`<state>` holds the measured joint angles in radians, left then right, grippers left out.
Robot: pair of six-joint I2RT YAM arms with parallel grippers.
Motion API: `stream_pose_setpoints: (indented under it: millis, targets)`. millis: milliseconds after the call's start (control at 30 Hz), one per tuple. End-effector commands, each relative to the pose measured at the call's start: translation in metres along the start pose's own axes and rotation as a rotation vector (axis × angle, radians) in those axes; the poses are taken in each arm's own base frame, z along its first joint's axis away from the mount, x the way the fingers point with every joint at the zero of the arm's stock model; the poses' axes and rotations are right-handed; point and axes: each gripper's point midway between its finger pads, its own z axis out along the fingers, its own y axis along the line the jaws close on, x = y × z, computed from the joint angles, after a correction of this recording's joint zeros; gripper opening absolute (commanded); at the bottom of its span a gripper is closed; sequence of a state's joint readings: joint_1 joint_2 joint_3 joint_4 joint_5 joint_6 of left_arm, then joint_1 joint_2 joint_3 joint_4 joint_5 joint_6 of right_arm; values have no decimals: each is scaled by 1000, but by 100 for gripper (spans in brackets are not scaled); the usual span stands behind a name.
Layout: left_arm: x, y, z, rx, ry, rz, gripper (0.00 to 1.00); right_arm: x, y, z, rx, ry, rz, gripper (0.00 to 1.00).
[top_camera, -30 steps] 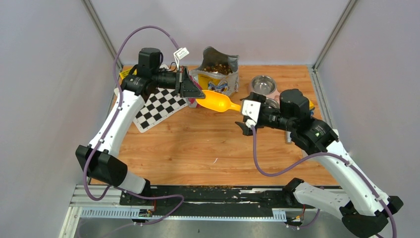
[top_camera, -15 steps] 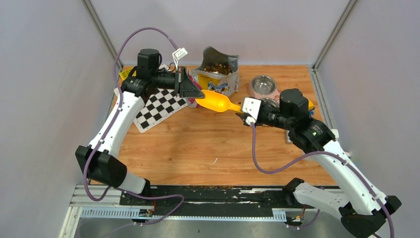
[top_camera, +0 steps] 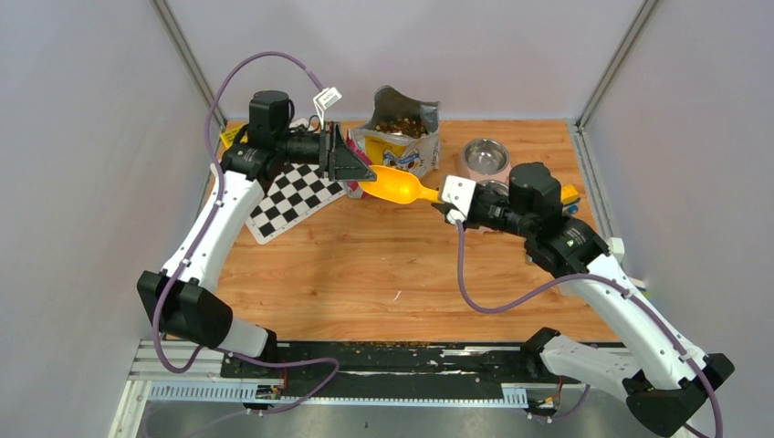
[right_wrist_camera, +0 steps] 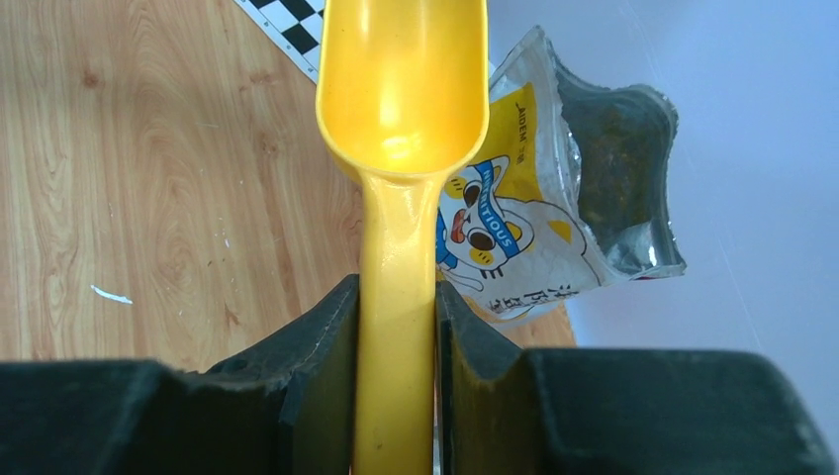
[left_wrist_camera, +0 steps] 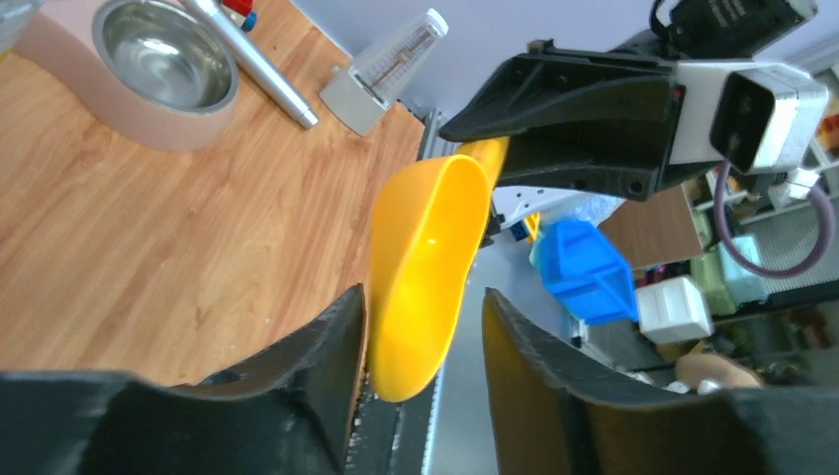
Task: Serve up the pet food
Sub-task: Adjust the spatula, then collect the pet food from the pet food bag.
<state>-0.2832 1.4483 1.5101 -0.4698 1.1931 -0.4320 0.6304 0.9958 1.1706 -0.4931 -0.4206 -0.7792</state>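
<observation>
The pet food (top_camera: 402, 124) is a heap of brown kibble inside the open cartoon-cat bag (top_camera: 399, 146) at the back centre of the table. A yellow scoop (top_camera: 398, 187) hangs empty above the table in front of the bag. My right gripper (top_camera: 446, 200) is shut on its handle (right_wrist_camera: 396, 297). My left gripper (top_camera: 363, 173) stands open around the tip of the scoop's bowl (left_wrist_camera: 425, 267); one finger (left_wrist_camera: 331, 336) lies close against it and the other stands apart. A steel bowl in a pink holder (top_camera: 484, 157) sits at the back right.
A checkerboard mat (top_camera: 294, 196) lies under the left arm. Behind the right arm, near the pink holder (left_wrist_camera: 148, 124), are a metal rod (left_wrist_camera: 259, 64) and a small grey wedge-shaped object (left_wrist_camera: 386, 74). Grey walls enclose the table on three sides.
My left gripper has opened off the scoop's bowl. My right gripper has closed on the handle and shifted slightly to the left with its arm.
</observation>
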Motion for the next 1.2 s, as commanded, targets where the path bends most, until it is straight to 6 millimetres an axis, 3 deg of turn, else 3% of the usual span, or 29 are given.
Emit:
stream_pose_setpoints:
  millis: [0, 33, 67, 333, 600, 633, 667, 700, 733, 767, 800, 833, 867, 900, 933, 967, 1167]
  targets:
    - [-7, -32, -8, 65, -14, 77, 72, 10, -4, 6, 33, 27, 34, 0]
    - [-11, -32, -9, 52, -24, 83, 92, 12, -6, 5, 46, 34, 37, 0]
    - [-13, -30, -12, 35, -31, 82, 98, 12, -9, 3, 67, 38, 44, 0]
    - [-56, -21, -43, -168, -141, 196, 100, 19, -35, -12, 234, 92, 50, 0]
    - [-117, 26, -75, -538, -246, 422, 100, 21, -70, -37, 410, 98, 69, 0]
    - [-121, 46, -74, -578, -236, 414, 100, 22, -74, -39, 430, 102, 69, 0]
    - [-130, 44, -77, -596, -246, 429, 100, 23, -77, -42, 451, 111, 67, 0]
    - [-132, 67, -74, -624, -222, 406, 100, 24, -80, -44, 469, 118, 63, 0]
    - [-139, 65, -76, -634, -224, 413, 100, 27, -82, -46, 488, 131, 54, 0]
    - [-139, 87, -71, -647, -197, 384, 100, 28, -84, -49, 504, 140, 46, 0]
    - [-144, 89, -71, -653, -198, 386, 100, 30, -85, -51, 516, 146, 39, 0]
    - [-142, 110, -66, -659, -174, 355, 100, 31, -86, -53, 527, 145, 28, 0]
    - [-147, 113, -65, -663, -177, 359, 100, 31, -85, -55, 535, 140, 19, 0]
    - [-145, 131, -60, -666, -159, 330, 100, 33, -87, -60, 562, 150, 13, 0]
    - [-150, 133, -59, -663, -165, 336, 100, 34, -87, -63, 578, 148, 8, 0]
    - [-148, 148, -54, -658, -152, 310, 100, 35, -87, -65, 594, 145, 3, 0]
    - [-156, 159, -26, -585, -142, 316, 100, 41, -93, -78, 685, 141, -25, 0]
